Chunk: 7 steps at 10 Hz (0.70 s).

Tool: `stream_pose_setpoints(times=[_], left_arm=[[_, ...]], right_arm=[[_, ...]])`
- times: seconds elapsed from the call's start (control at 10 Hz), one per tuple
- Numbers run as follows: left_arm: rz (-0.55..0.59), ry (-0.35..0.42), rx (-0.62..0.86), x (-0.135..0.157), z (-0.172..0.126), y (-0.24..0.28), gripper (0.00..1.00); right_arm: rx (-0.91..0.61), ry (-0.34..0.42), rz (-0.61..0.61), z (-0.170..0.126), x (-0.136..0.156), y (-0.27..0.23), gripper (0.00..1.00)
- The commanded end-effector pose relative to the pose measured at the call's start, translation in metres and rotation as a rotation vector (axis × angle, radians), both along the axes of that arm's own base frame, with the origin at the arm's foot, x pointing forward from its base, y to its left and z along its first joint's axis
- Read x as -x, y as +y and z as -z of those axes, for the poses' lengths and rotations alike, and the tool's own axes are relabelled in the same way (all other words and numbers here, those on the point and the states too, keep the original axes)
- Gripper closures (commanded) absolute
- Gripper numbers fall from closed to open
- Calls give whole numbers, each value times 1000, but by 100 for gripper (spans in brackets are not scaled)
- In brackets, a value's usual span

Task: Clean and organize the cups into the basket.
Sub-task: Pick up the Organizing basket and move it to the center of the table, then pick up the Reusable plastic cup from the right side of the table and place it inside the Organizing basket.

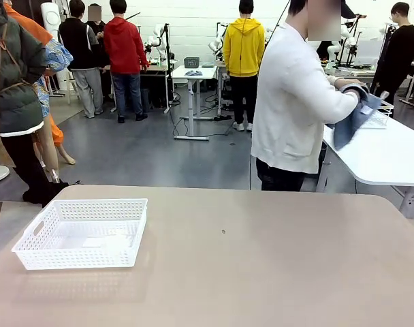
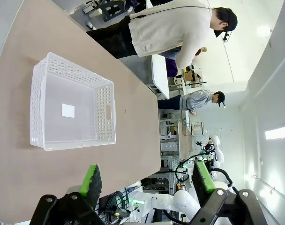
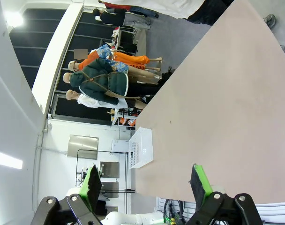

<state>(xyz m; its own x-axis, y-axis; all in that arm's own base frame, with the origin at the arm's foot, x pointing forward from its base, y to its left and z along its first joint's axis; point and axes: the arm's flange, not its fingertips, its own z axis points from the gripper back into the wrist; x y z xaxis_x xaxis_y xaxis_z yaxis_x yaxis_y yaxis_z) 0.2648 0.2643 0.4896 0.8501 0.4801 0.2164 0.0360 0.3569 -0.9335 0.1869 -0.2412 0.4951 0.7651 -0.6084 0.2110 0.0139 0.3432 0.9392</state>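
Observation:
The white perforated basket (image 1: 77,257) stands empty on the left part of the tan table (image 1: 275,266). The cups are out of view. In the left wrist view, my left gripper (image 2: 147,180) is open and hovers above the table short of the basket (image 2: 105,110), nothing between its green pads (image 2: 91,180). My right gripper (image 3: 146,183) is open too, over bare tabletop, with the basket (image 3: 143,147) far off at the table's other end. At the far side a person (image 1: 295,102) is turned toward a neighbouring white table, both hands working a blue cloth (image 1: 353,119).
A white side table (image 1: 391,160) stands behind the far right corner. Several people stand at other tables farther back. A white label lies on the basket floor (image 2: 67,110). The tabletop right of the basket is bare.

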Motion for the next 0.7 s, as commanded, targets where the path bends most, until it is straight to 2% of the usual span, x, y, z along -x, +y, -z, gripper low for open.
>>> stream_pose_setpoints(times=[0.0, 0.6], left_arm=[[-2, -14, 7, 2, -1, 2, 0], [-2, -14, 7, 2, -1, 2, 0]], right_arm=[[-12, -12, -13, 1, -3, 0, 0], [-12, -12, -13, 1, -3, 0, 0]])
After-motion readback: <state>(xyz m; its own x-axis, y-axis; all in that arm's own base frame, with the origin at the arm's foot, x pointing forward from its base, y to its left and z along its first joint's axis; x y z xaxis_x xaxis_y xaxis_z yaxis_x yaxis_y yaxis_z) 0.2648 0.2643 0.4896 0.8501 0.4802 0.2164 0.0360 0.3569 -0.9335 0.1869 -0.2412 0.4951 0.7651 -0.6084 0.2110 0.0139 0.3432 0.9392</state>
